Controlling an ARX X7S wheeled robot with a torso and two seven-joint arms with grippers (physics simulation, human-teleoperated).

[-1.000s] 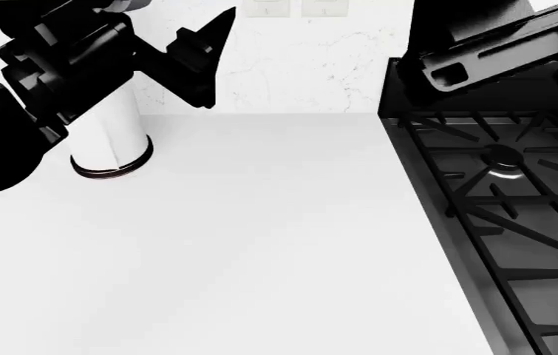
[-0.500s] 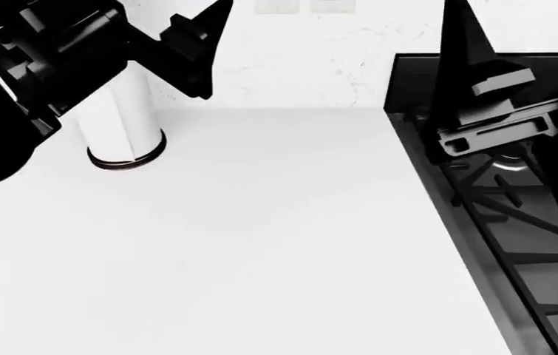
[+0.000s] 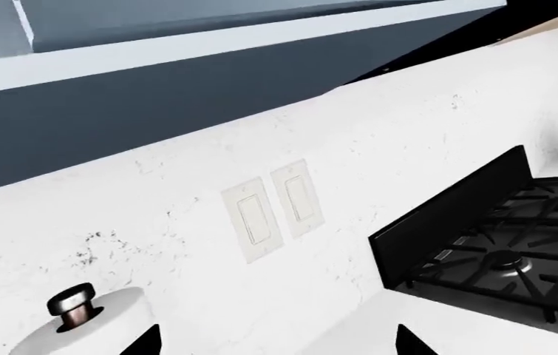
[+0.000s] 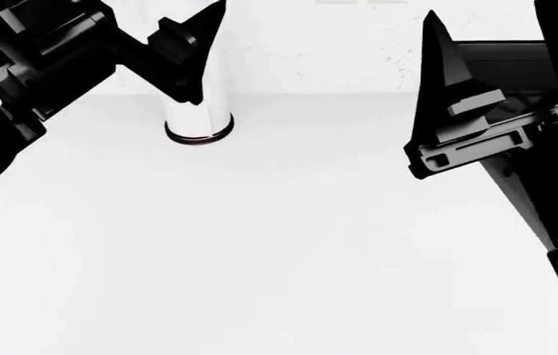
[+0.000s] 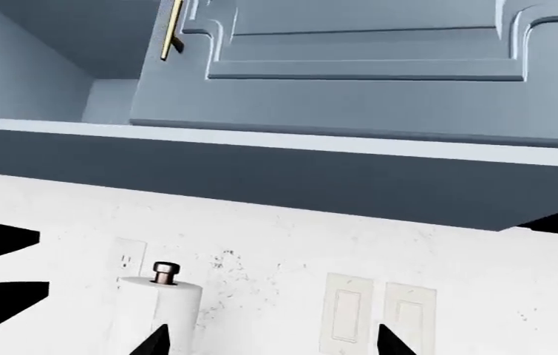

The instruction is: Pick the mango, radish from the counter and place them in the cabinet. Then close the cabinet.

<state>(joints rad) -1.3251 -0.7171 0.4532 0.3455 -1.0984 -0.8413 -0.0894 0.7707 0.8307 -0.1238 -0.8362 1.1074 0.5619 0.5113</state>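
View swings left as the stove slides out; both hands, left [image 4: 195, 55] and right [image 4: 485, 89], hover spread and empty over bare worktop [image 4: 259, 244], no mango or radish in sight.

Paper towel roll [image 4: 198, 111] upright — wall switches [image 5: 378, 316], black stove [image 3: 500, 244] nearby.

Left end effector [image 4: 195, 55] raised at upper left, right end effector [image 4: 500, 81] raised opposite, both spread open, empty

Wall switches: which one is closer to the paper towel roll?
The switch farther from the black stove; the other switch sits between it and the stove.
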